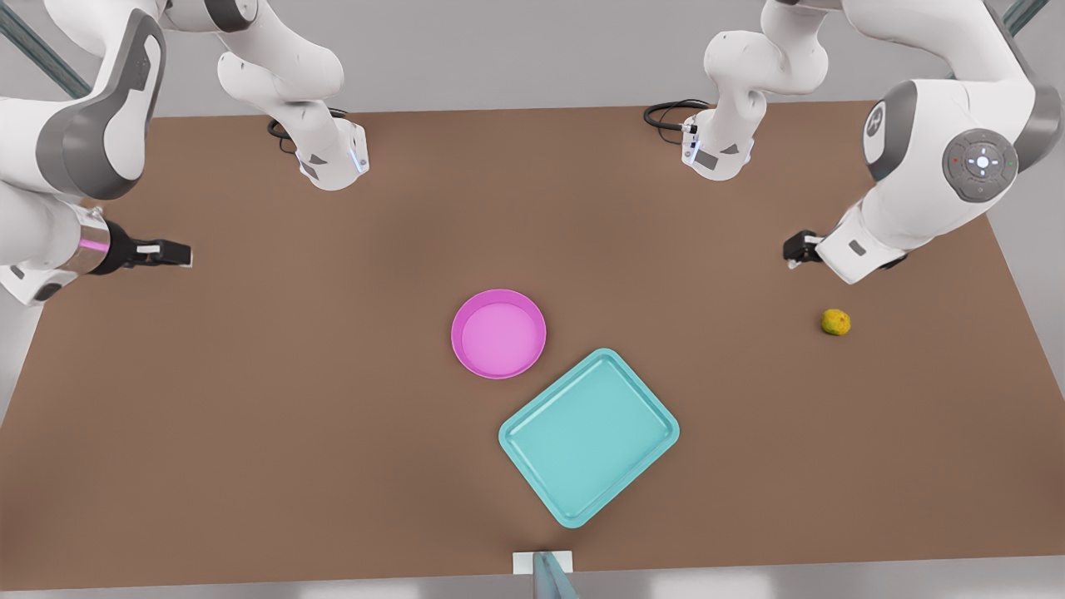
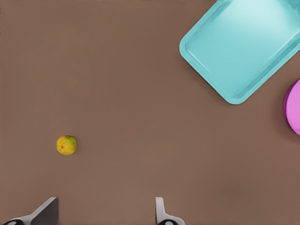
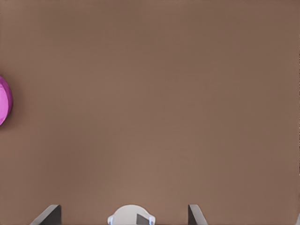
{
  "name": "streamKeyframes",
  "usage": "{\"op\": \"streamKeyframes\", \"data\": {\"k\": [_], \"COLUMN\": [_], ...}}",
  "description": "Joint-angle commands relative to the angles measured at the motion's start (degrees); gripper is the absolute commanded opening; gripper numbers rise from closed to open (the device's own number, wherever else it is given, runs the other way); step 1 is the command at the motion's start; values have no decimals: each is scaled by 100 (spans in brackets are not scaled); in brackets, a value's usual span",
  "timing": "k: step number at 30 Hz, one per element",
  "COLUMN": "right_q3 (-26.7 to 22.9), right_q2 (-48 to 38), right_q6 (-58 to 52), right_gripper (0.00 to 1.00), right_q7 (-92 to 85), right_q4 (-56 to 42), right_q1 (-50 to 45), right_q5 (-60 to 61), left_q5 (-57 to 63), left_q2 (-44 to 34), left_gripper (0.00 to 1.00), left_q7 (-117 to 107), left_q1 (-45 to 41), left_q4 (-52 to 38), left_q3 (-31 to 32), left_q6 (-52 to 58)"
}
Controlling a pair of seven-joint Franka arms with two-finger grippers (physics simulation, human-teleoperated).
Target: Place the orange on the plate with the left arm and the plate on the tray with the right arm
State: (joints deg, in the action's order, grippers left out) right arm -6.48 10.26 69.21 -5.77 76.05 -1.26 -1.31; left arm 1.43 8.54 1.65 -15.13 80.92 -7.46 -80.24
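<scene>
the orange [image 1: 836,322] sits at the front view's right, just below the left gripper [image 1: 797,249], fingers spread, empty. plate [image 1: 498,334] at centre stands just clear of the tray [image 1: 589,437]; right gripper [image 1: 170,253] spread, waiting far left.

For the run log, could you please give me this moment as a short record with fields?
orange: on the table, front view's right, apart from everything
plate: empty, beside the tray's corner
tray: empty, nearer the front edge
left gripper: open, near the orange, holding nothing
right gripper: open, front view's left, waiting
task progress: neither placement done
</scene>
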Motion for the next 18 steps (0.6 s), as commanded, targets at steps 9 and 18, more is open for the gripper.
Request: {"op": "streamKeyframes", "data": {"k": [9,18], "right_q3": [-3,-20], "right_q2": [55,117], "right_q6": [286,251], "right_gripper": [100,100], "right_q7": [-275,-275], "right_q4": [41,94], "right_q1": [74,170], "right_q5": [-19,16], "left_q5": [-380,-855], "left_q2": [632,1379], "left_gripper": [100,100], "left_q7": [2234,3078], "left_q1": [572,1240], "left_q4": [3254,3773], "left_q3": [-1162,-1311], "left_q6": [-4174,-5862]}}
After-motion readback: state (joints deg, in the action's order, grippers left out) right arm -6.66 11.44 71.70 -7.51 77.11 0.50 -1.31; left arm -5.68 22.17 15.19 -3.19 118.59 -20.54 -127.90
